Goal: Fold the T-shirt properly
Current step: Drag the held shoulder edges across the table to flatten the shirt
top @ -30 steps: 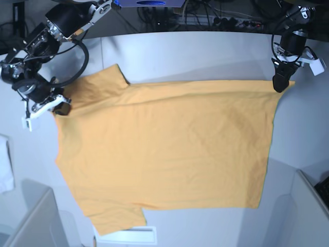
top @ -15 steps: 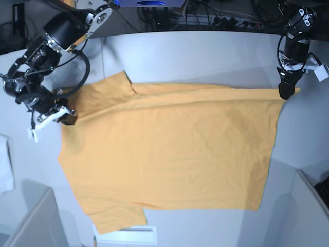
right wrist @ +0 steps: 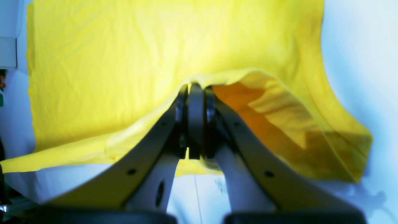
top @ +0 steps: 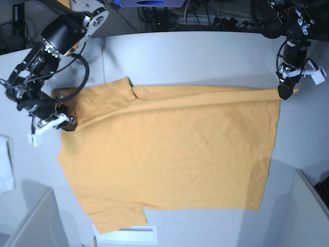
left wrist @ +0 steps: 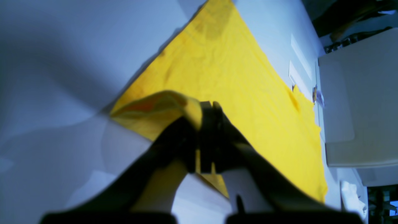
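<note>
Item: T-shirt (top: 169, 149), far edge pinched at both ends and lifted off the table (top: 205, 56).

You had the left gripper (top: 284, 91) clamped tight on the hem corner and the right gripper (top: 64, 122) clamped tight on the shoulder beside the sleeve (top: 105, 92); each wrist view showed cloth peaked up between shut jaws. Compared with a second earlier, both grippers had shifted a little toward the shirt's middle, and the lifted far edge had come down slightly, so the first lengthwise fold looked to be starting. The rest of the shirt lay flat on the table, nearer sleeve (top: 115, 216) at the table's front edge. Material: thin, soft, plain light-orange cotton, faintly creased, sagging between the two grips. Table: smooth, pale grey, matt. A white cloth (top: 5, 170) lay well apart from the shirt.
</note>
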Action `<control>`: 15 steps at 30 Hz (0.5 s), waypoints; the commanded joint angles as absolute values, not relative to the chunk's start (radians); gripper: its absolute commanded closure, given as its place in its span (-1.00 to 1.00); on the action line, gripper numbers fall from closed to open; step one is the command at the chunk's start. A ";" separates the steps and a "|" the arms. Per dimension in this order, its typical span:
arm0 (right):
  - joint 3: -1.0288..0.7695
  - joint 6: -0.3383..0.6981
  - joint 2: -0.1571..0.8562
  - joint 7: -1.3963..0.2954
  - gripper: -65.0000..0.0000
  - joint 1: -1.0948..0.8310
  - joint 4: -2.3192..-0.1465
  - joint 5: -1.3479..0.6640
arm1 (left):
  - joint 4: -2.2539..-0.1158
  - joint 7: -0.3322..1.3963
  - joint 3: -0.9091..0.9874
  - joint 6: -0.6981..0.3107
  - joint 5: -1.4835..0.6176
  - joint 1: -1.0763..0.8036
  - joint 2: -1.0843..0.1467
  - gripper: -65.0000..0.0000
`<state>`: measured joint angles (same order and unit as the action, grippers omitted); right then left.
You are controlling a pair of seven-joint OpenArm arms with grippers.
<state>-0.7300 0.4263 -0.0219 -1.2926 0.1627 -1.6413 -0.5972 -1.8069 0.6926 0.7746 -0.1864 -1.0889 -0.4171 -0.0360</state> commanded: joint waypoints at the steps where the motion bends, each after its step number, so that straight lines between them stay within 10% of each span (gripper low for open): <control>1: -0.711 0.421 -0.016 -1.256 1.00 0.189 -1.644 -0.624 | -1.810 0.668 0.779 -0.199 -1.109 -0.401 -0.053 1.00; 15: -0.690 0.338 -0.015 -1.147 1.00 0.245 -1.514 -0.624 | -1.685 0.668 0.687 -0.145 -0.947 -0.271 -0.096 1.00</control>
<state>-0.6918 0.3382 -0.0227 -1.1625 0.2237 -1.5013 -0.6029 -1.6699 0.6842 0.6838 -0.1387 -0.9398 -0.2726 -0.0864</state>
